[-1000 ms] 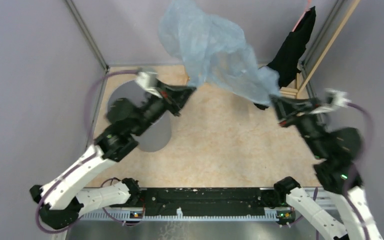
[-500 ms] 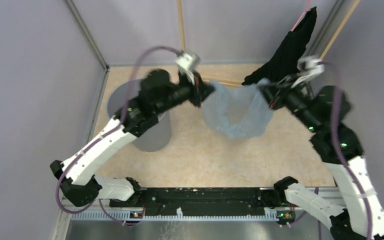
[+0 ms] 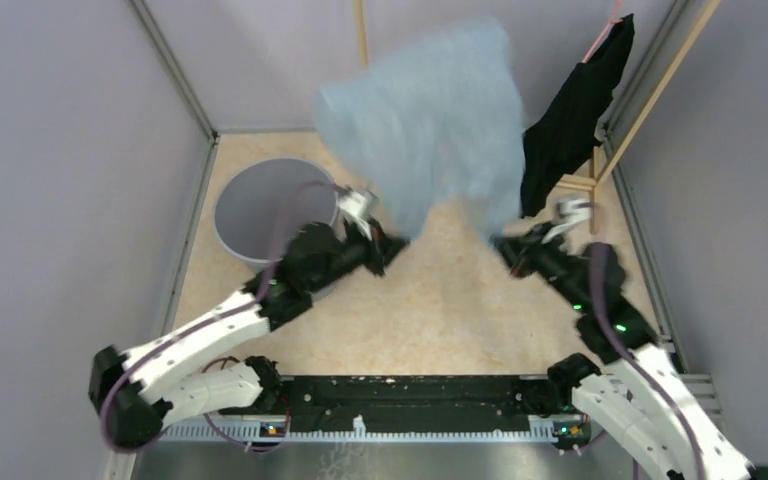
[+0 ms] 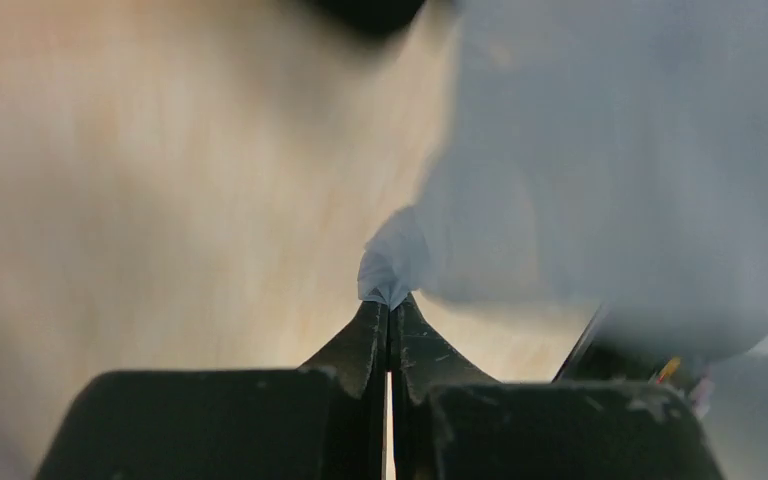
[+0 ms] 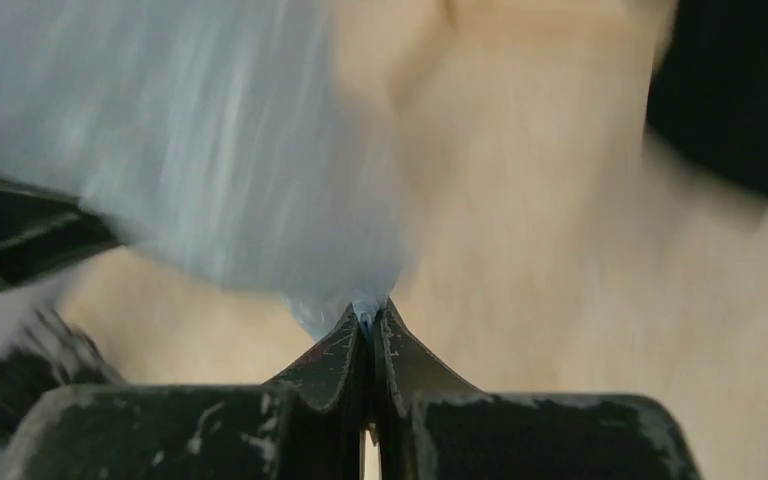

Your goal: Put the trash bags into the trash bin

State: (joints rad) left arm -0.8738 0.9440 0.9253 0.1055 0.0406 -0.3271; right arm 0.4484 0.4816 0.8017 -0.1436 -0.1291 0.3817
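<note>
Both pinching trash bag (image 3: 430, 120): left gripper (image 4: 389, 315), right gripper (image 5: 368, 320); bag now billowed up, arms retracted.

Top cam overhead, near edge; wrist cams close-up, facing fwd; all share blue bag (image 3: 430, 120).

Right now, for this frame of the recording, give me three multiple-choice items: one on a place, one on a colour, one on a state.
1. Where on the table does the trash bin stand?
A. far right corner
B. far left side
C. near centre

2. What colour is the trash bag?
A. yellow
B. black
C. pale blue

3. How is the trash bag held?
A. pinched by both the left gripper and the right gripper
B. lying loose on the table
C. stuffed inside the trash bin

Answers:
1 B, the top view shows it by the left wall.
2 C, it looks translucent pale blue in every view.
3 A, each wrist view shows shut fingers pinching plastic.
</note>
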